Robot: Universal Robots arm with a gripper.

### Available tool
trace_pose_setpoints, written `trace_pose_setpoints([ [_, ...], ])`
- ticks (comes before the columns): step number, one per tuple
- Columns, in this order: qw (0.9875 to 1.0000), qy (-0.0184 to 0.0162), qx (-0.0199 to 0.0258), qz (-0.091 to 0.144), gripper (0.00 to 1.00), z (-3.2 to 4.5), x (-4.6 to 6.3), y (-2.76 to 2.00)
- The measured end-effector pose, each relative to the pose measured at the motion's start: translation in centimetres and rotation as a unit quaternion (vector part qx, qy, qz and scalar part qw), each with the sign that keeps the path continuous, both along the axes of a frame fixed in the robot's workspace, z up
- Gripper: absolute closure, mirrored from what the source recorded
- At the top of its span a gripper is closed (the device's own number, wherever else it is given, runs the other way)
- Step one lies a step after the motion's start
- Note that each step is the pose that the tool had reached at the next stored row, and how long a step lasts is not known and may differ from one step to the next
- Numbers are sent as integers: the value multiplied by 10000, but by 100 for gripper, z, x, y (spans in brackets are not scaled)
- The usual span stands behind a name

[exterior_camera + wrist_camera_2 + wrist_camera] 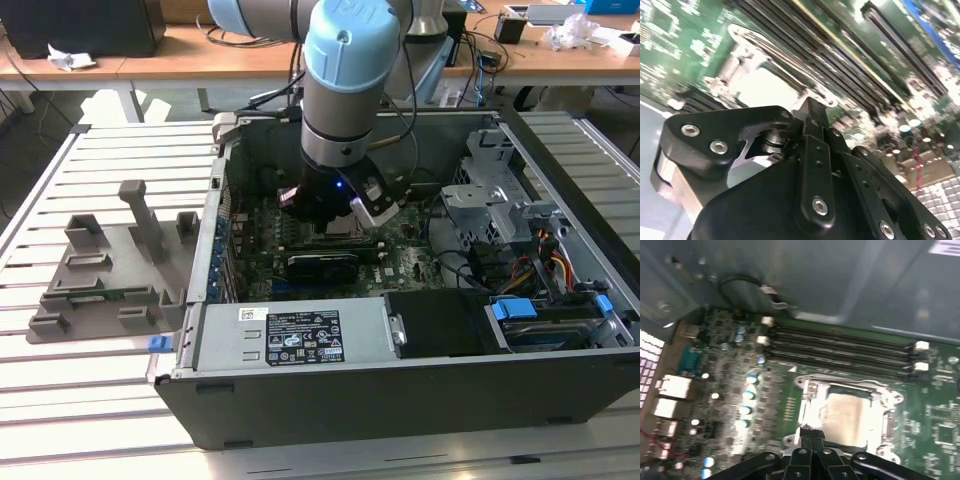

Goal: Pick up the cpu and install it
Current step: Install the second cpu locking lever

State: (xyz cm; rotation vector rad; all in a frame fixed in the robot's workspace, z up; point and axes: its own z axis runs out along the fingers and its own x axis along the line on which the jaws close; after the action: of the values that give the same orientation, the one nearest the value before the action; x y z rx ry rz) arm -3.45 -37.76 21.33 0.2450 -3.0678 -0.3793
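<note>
Arm point(345, 90) is reaching down into the open computer case point(400, 390), which lies flat on a slatted white tabletop point(110, 410). The gripper point(335, 215) sits low over the green motherboard point(400, 262), about mid-case in the exterior view.

The fingers point(812, 436) look pressed together with no visible gap in both wrist views; nothing is visibly held between them. The tips sit right at the edge of the socket point(847, 412).

The cpu point(845, 415) shows as a shiny silver square lying flat inside the socket's metal frame point(805, 390) on the board. In the second wrist view the same bright square point(765, 87) appears just past the gripper point(812, 112). Whether the tips actually touch the chip: cannot tell.

Four long black memory slots point(840, 347) run beside the socket, empty. A row of round capacitors point(747, 395) sits on the socket's other side, with rear ports point(672, 390) beyond them.

Also in the exterior view: the grey power supply point(290, 335) with a label along the case's near edge, a metal drive cage point(490, 190) at the exterior view's right, and a grey plastic tray point(100, 275) on the tabletop at the exterior view's left, well apart from the case. A wooden desk point(200, 50) runs behind.
</note>
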Motion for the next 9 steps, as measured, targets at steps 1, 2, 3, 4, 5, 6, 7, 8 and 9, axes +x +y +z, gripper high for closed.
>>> trace_pose_setpoints([
  [1,10000,9,-4,-1,89,-1,48,14],
  [2,10000,22,-14,1,89,-3,120,36],
  [3,10000,33,-31,0,89,-7,186,66],
  [4,10000,38,-75,1,89,-10,234,112],
  [5,9999,38,-162,-1,89,-11,248,152],
  [6,9996,38,-269,-1,89,-11,252,186],
  [7,9993,38,-360,-1,89,-11,255,212],
  [8,9986,38,-533,-2,89,-12,260,265],
  [9,9978,38,-668,-3,89,-14,261,311],
])
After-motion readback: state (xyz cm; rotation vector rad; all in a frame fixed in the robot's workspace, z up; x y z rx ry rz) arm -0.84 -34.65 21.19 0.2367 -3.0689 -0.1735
